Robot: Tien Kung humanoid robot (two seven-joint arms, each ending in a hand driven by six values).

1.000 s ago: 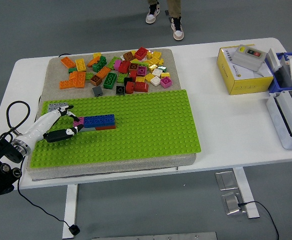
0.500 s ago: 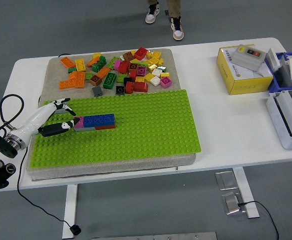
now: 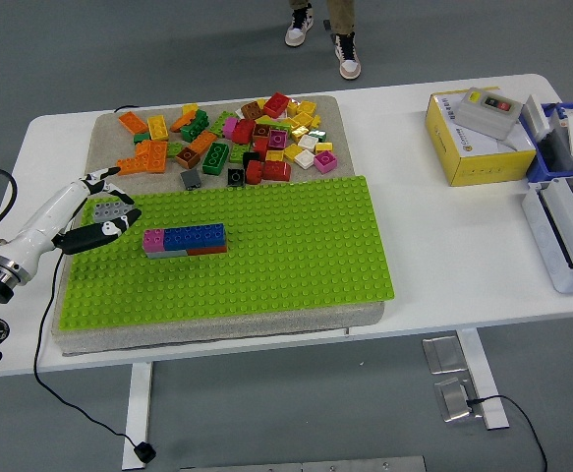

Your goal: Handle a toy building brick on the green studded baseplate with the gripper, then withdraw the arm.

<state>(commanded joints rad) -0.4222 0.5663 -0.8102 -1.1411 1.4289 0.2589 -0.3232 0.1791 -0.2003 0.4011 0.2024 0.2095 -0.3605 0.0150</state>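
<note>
Left hand [image 3: 97, 211] now further left than before, off brick row [image 3: 185, 239] (pink end), fingers spread, empty, over green baseplate [image 3: 266, 256] left edge.

Left hand [image 3: 94, 211]: has drawn back to the baseplate's [image 3: 266, 251] left edge — fingers spread, holding nothing.
Brick row [image 3: 185, 240]: was just at the fingertips, now well clear of the hand.
Grey plate [image 3: 109, 209]: between the fingers — earlier beyond them.
</note>
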